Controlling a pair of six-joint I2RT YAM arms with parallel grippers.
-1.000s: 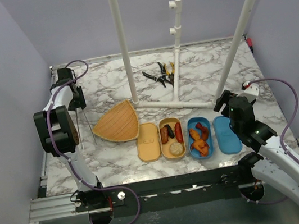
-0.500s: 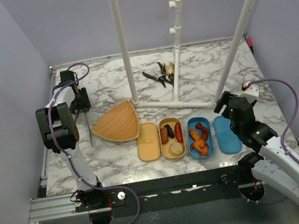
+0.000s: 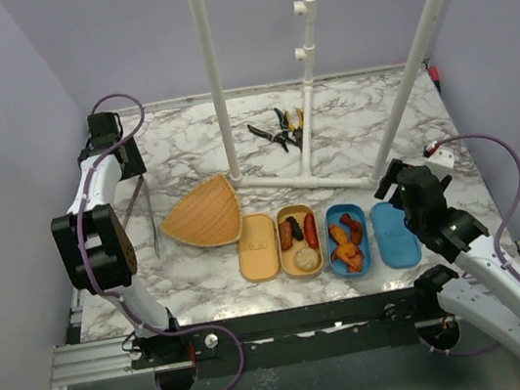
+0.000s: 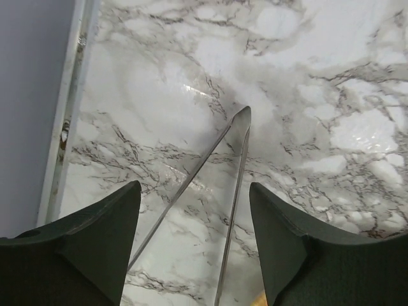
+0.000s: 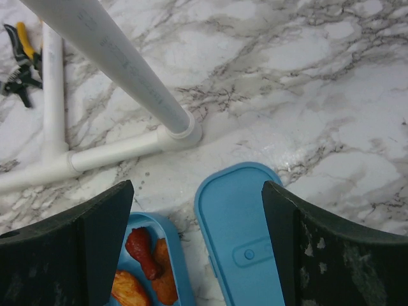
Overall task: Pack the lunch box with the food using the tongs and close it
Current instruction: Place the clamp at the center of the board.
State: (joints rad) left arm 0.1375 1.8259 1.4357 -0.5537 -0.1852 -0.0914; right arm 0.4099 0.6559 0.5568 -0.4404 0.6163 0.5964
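Food [image 3: 309, 230] sits in both boxes [image 3: 294, 209]; tongs [image 4: 241, 122] lie under the wide-open, empty left hand [image 4: 194, 191]. The right hand [image 5: 197, 188], also open and empty, hovers above the blue lid [image 5: 239, 236]; closing remains.

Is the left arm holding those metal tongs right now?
No, the tongs lie flat on the marble table, and the left gripper hangs open above them with nothing between its fingers.

On your marble bench [image 3: 377, 122] lie tongs [image 3: 147, 213], a wicker tray [image 3: 206, 215], pliers [image 3: 279, 129], a pipe frame [image 3: 307, 180], a beige lunch box [image 3: 294, 208] and a blue lunch box [image 3: 343, 207].
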